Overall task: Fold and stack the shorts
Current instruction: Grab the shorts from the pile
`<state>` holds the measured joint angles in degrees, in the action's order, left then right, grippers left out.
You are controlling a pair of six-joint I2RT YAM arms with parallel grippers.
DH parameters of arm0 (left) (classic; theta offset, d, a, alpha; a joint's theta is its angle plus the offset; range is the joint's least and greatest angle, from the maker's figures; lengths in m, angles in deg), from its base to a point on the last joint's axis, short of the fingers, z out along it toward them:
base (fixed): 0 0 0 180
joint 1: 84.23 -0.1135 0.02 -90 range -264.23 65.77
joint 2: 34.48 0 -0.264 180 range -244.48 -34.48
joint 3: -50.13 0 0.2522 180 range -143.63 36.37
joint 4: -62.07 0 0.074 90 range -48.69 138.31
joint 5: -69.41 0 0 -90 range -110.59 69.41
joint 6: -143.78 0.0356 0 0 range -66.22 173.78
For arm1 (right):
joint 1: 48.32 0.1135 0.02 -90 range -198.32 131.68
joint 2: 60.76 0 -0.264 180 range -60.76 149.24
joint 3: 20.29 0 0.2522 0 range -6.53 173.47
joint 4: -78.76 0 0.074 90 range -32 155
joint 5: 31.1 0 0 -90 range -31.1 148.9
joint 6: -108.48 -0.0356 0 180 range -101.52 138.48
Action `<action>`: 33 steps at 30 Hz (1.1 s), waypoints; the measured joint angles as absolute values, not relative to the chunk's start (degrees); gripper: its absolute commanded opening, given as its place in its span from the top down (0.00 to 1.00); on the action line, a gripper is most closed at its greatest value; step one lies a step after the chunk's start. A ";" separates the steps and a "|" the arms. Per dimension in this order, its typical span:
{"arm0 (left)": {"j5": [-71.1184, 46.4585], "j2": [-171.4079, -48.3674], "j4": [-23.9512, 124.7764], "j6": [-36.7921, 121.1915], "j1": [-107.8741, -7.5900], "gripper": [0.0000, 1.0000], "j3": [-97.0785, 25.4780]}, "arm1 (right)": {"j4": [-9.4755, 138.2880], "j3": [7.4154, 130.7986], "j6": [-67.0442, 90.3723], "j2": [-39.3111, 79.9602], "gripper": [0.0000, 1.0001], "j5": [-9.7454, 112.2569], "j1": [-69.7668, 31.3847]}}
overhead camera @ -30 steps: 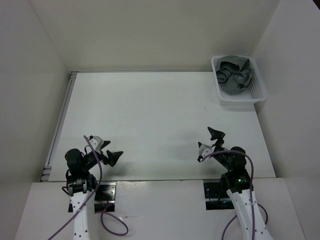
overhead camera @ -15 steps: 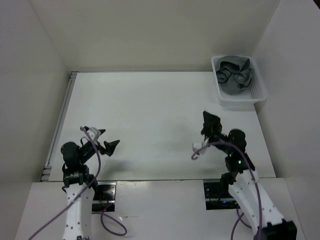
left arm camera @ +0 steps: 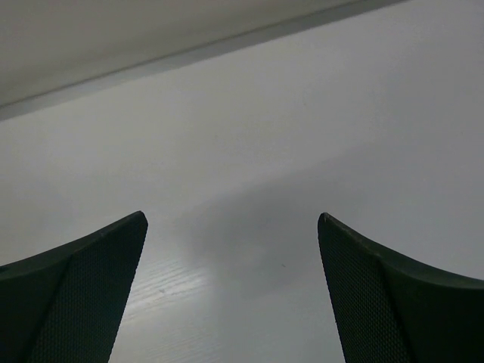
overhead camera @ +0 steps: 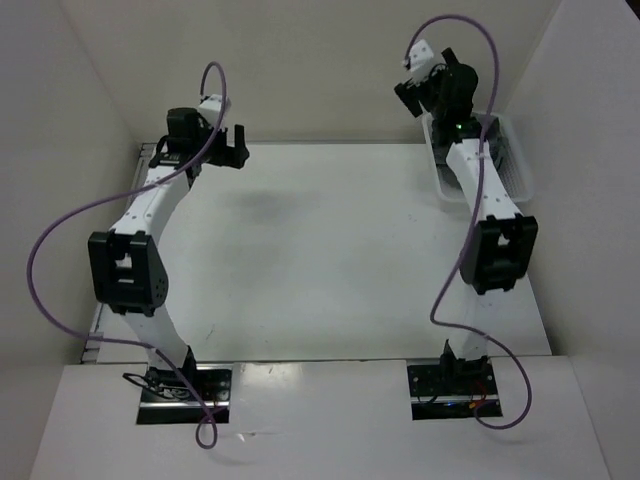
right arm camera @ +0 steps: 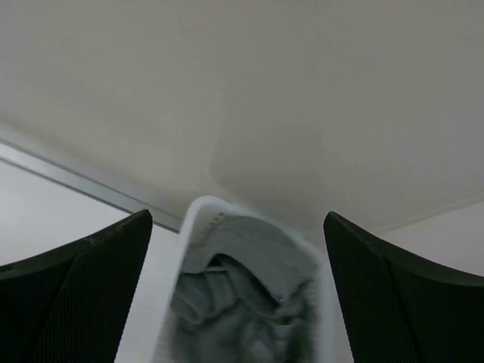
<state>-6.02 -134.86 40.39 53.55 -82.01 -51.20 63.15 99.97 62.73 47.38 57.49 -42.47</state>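
Observation:
The grey shorts (right arm camera: 242, 302) lie crumpled inside the white mesh basket (right arm camera: 184, 242) at the table's back right corner. In the top view my right arm covers most of the basket (overhead camera: 520, 185), and the shorts barely show there. My right gripper (overhead camera: 412, 92) is raised near the back wall, just left of the basket. In the right wrist view it (right arm camera: 238, 215) is open and empty, with the shorts showing between the fingers further off. My left gripper (overhead camera: 228, 142) is open and empty above the back left of the table (left arm camera: 249, 151).
White walls close in the table at the back and on both sides. A metal rail (overhead camera: 120, 240) runs along the left edge. Both arms stretch out from their bases over the table's sides.
Both arms have swung from a folded pose near the front edge to full reach at the back. The right gripper now hovers beside the basket and the left is at the back left.

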 measured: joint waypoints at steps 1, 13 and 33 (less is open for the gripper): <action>-6.59 -138.01 38.07 53.57 -81.84 0.00 -54.55 | 61.21 105.02 58.29 51.32 0.02 57.95 -43.83; -7.51 -151.10 26.09 53.55 -73.86 0.00 -61.82 | 47.26 137.85 24.30 87.47 0.02 72.55 -54.30; -13.41 -150.73 26.40 53.57 -71.39 0.00 -56.03 | 44.51 137.67 25.05 93.19 1.00 72.74 -54.51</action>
